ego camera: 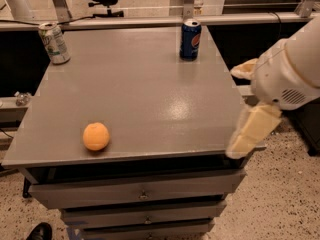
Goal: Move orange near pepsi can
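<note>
Two cans [54, 43] [190, 39], one orange [96, 136], right-side claw [242, 109].

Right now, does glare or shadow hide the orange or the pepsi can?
Camera view: no; a soft glare patch on the table lies clear of the orange and pepsi can; the orange casts a small shadow beneath itself; the hand hangs off the table's right side, well lit.

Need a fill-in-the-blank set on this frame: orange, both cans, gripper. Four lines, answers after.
1. The orange lies near the table's ___ edge, above the drawers.
2. The pepsi can stands ___, not on its side.
3. The gripper, off the table's right side, holds ___.
4. The silver-green can stands at the far ___ corner.
Missing words: front; upright; nothing; left.
</note>
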Controlling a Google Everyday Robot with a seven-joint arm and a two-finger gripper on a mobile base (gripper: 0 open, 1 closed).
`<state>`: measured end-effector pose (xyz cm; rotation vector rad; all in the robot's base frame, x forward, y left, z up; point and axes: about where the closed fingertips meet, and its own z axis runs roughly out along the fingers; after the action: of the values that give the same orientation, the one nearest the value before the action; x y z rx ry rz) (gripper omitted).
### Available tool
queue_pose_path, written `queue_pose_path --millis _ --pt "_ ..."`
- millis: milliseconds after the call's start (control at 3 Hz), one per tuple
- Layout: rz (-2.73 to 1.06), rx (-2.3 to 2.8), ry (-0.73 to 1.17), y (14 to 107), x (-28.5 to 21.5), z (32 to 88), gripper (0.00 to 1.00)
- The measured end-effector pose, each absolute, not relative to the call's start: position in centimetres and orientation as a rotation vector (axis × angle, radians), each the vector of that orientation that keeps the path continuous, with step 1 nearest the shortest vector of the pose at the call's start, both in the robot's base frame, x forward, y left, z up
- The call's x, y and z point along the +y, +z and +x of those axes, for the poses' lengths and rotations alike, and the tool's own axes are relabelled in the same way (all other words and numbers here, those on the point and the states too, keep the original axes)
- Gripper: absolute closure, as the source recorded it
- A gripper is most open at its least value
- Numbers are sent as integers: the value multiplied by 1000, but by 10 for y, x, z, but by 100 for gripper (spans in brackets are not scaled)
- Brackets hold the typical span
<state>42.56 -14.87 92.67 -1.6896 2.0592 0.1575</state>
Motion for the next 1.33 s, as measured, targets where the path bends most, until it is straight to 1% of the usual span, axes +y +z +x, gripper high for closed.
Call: queue_pose_path --millis 667,1000,1333 --pt "-1568 1793 497 887 -41 428 0" --pt "-1492 1685 635 888 9 427 0" --pt "-1447 1610 722 889 50 426 0"
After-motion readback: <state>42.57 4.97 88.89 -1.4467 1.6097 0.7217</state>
